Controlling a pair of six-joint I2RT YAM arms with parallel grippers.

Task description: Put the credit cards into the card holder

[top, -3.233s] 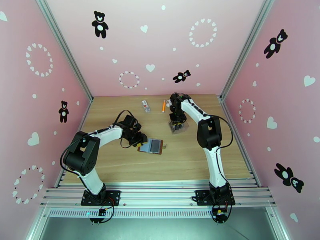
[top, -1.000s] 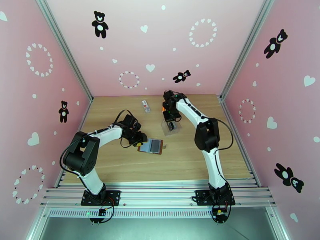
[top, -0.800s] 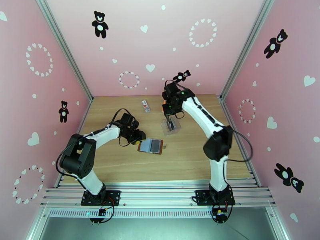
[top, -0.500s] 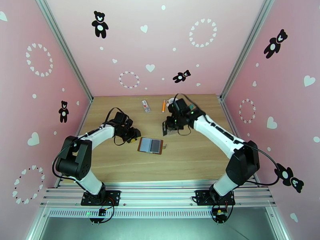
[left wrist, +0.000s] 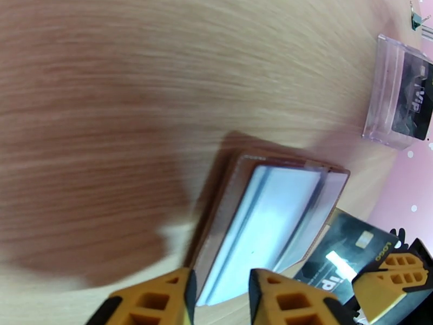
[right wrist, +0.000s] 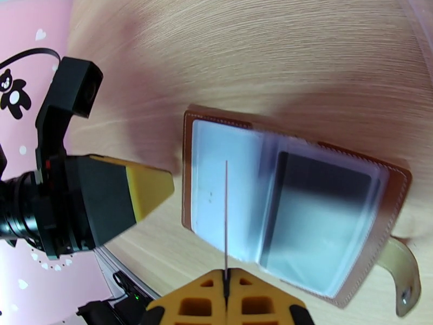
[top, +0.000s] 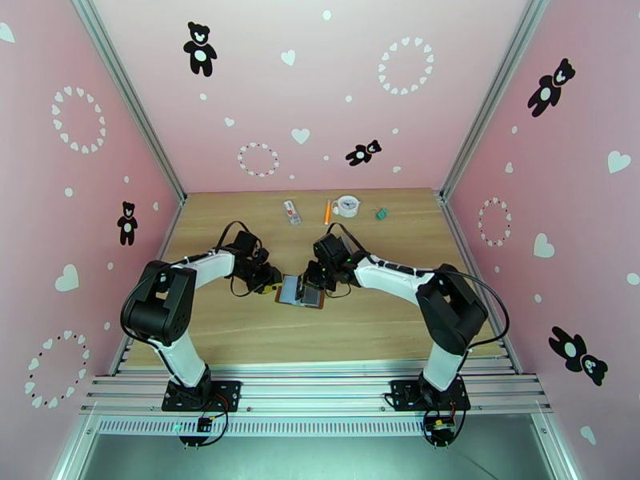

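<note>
On the desk (top: 360,330), centre, the card holder (top: 302,290) lay open, pockets up. Right end effector (right wrist: 225,277) was clamped on a credit card (right wrist: 225,212), held edge-on above one clear pocket. Left end effector (left wrist: 222,293), jaws part open, straddled the holder's outer edge without gripping it. Judged best: pin the cover first, tilt the card flat, then feed its leading edge slowly under the pocket lip

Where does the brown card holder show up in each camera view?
Top external: card holder lies open near centre, between the left hand and the right hand.
Left wrist: card holder lower centre, just beyond the left hand's fingers.
Right wrist: card holder centre, under the credit card held edge-on.
Shared landmark: the left hand's yellow fingers beside the card holder.
</note>
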